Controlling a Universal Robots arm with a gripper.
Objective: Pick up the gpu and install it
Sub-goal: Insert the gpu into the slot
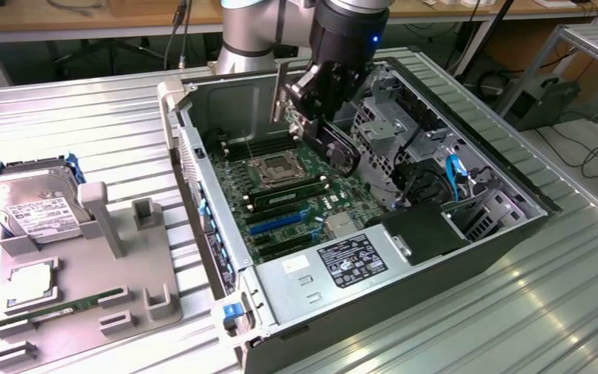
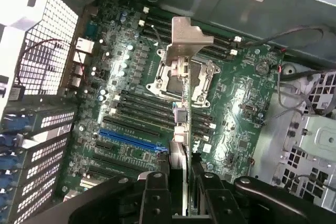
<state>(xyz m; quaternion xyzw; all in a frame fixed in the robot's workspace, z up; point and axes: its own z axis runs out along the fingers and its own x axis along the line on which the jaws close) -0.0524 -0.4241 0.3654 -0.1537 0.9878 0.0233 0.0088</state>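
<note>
tool: your tool (image 1: pixel 318 92) (image 2: pixel 181 184) pinches the gpu (image 1: pixel 278 93) (image 2: pixel 178 153), one finger on each flat face.
gpu position: held on edge in the air over the open computer case (image 1: pixel 486 249), above the motherboard (image 1: pixel 278 202) (image 2: pixel 236 103); not seated.
bracket edge: the silver bracket (image 2: pixel 187 38) is at the card's far end from the fingers, in line with the CPU socket (image 1: pixel 278 167) (image 2: pixel 207 77) in the wrist view.
slots: the blue slot (image 1: pixel 278 222) (image 2: pixel 126 137) and the black slots beside it lie uncovered.
room, exterior view's right: the drive cage (image 1: pixel 392 132) stands just beside the tool.
room, exterior view's left: open board up to the case wall.
desk (image 1: pixel 548 312): the hard drive (image 1: pixel 34 202) and memory stick (image 1: pixel 65 306) rest well apart from the case.
</note>
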